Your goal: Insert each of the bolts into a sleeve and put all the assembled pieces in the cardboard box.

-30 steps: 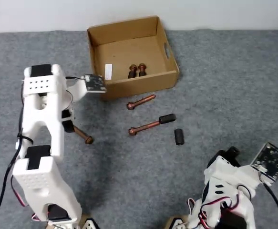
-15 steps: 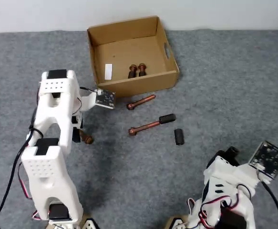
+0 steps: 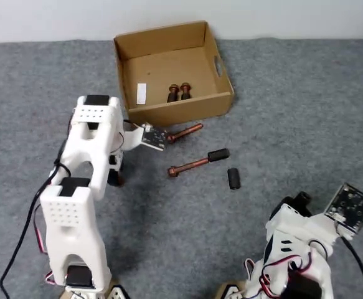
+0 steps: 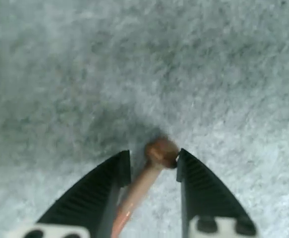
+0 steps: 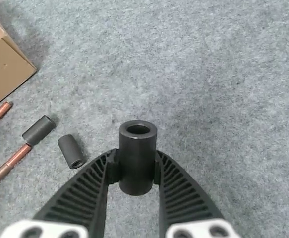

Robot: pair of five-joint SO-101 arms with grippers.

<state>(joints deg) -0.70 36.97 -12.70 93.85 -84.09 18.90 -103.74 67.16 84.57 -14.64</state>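
Note:
My left gripper is closing on a copper bolt lying on the grey carpet. In the high view this gripper hangs below the box's front left corner, mostly hidden by the arm. My right gripper is shut on a black sleeve, held upright with its bore open. On the carpet also lie a bare bolt, a bolt with a sleeve on its end and a loose sleeve. Two assembled pieces lie in the cardboard box.
The right arm sits at the front right, away from the parts. The box's front wall stands just behind the bare bolt. Open carpet stretches to the right of the box and along the front.
The left arm has swung down and to the right, closing in on the bolt on the carpet. The right arm has barely shifted.

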